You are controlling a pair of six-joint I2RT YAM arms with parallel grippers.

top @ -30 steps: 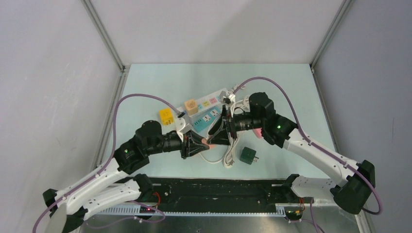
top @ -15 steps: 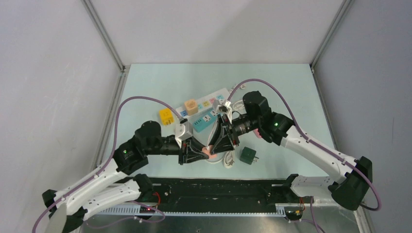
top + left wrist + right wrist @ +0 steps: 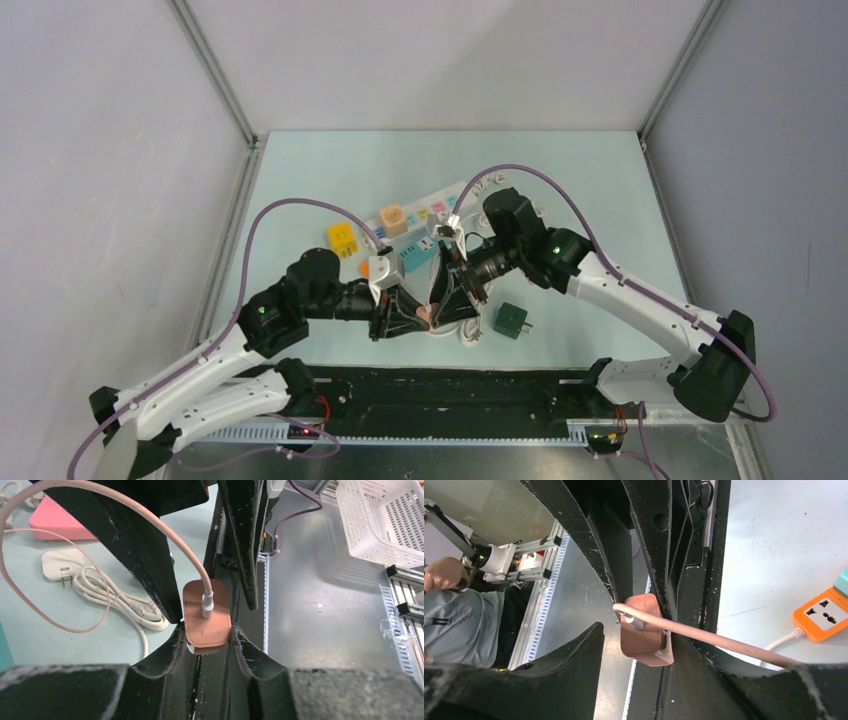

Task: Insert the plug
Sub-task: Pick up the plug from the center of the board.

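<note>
Clamping the pink plug (image 3: 215, 622) tight between its fingers, the left gripper (image 3: 206, 630) holds it over the table's near side. Right gripper (image 3: 634, 639) straddles that plug, jaws apart: one finger touching, the other clear. Pale green tabletop (image 3: 560, 170), plain grey walls, aluminium corner posts. White power strip (image 3: 425, 235) lies just beyond; its coloured labels are too small to read.

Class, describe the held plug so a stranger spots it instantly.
Look where both arms meet near the table's front edge. In the fingers of the left gripper sits the plug: a salmon-pink block trailing a pink cable, unlike the dark green adapter nearby.
</note>
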